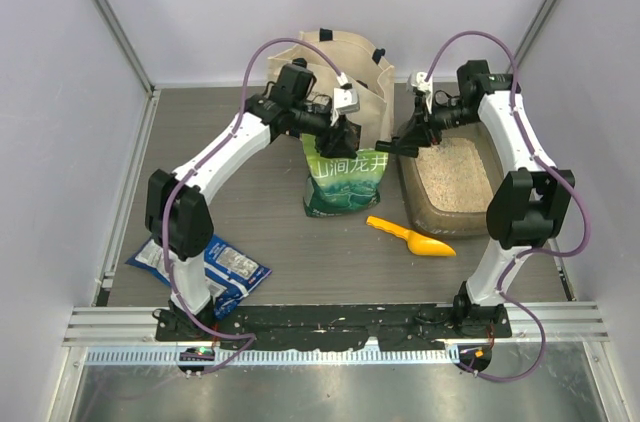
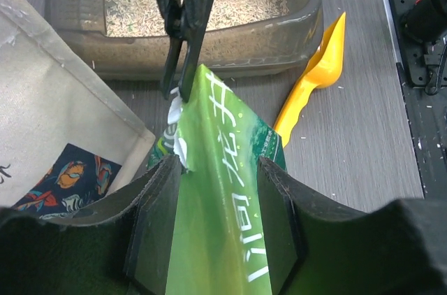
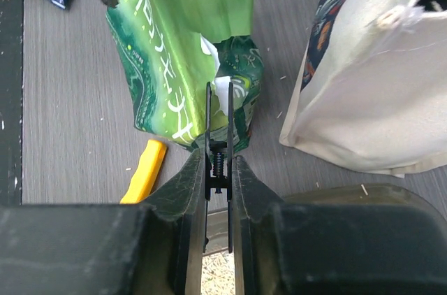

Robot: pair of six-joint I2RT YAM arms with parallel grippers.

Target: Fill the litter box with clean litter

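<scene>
Two pincers meet at the green pouch (image 1: 345, 182), which stands upright on the worktop (image 1: 260, 192); the left pincer (image 2: 220, 190) is part open around the pouch's top, and the right pincer (image 3: 218, 169) is narrow around a black clip (image 2: 183, 22) whose tip is at the pouch's top corner; right of the pouch sits the litter box (image 2: 293, 29), with clean litter (image 1: 455, 177) inside; a yellow scoop (image 1: 415, 239) lies in front, a tote bag (image 3: 363, 85) crowds close behind, and a blue snack bag (image 1: 235, 267) lies well left.

Green-and-white pouch (image 1: 345, 187), black clip (image 3: 218, 134), yellow scoop (image 1: 415, 239), beige litter (image 1: 455, 177), cream tote (image 1: 365, 77).

litter box (image 1: 416, 200) | translucent grey-brown tray, upright | clean litter (image 1: 455, 177) | beige, inside
</scene>
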